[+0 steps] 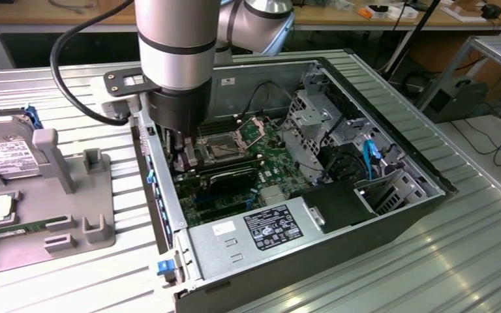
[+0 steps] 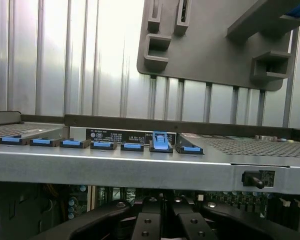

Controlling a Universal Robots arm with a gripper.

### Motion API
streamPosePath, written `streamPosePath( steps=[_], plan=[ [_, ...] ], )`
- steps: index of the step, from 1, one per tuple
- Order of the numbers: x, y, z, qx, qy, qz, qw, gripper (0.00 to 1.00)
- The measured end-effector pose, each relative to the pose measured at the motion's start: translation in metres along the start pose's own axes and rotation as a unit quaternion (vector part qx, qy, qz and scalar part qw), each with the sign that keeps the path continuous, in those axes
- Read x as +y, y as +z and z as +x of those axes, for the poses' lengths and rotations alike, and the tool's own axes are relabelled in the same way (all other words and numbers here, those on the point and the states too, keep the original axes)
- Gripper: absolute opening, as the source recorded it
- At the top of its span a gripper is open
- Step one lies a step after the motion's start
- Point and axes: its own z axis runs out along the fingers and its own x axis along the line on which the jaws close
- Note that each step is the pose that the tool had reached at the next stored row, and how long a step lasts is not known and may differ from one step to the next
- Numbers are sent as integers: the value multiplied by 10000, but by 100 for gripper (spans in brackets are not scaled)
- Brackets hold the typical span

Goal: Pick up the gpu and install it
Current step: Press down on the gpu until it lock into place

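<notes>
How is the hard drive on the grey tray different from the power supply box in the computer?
The hard drive lies outside on the grey tray; the power supply sits inside the computer case. The hard drive's label is white; the power supply's big label is black. Both are silvery metal boxes.

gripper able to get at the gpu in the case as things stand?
Likely yes. The case has its side open, and the gripper sits low inside it, right by the rear-wall end of the gpu, with nothing visibly between. I cannot tell if they touch.
</notes>
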Motion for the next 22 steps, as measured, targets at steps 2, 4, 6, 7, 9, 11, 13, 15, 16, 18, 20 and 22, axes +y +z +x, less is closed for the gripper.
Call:
streamPosePath(
  steps=[2, 4, 6, 7, 9, 11, 13, 15, 16, 18, 20, 22],
  plan=[
    [8, 0, 0, -4, 5, 0, 10000, 11],
    [25, 0, -2, -13, 13, 1, 10000, 11],
    [44, 1, -3, -18, 26, 2, 10000, 11],
    [46, 1, -4, -19, 28, 2, 10000, 11],
    [48, 1, -3, -19, 28, 2, 10000, 11],
    [49, 1, -3, -19, 29, 2, 10000, 11],
    [57, 1, -4, -19, 51, 3, 10000, 11],
    [58, 0, -4, -21, 53, 3, 10000, 11],
    [58, -2, -4, -21, 53, 3, 10000, 11],
    [58, -14, -4, -19, 53, 1, 10000, 11],
    [57, -60, -5, -21, 55, 3, 10000, 11],
    [59, -62, -5, -20, 64, 2, 10000, 11]
  ],
)
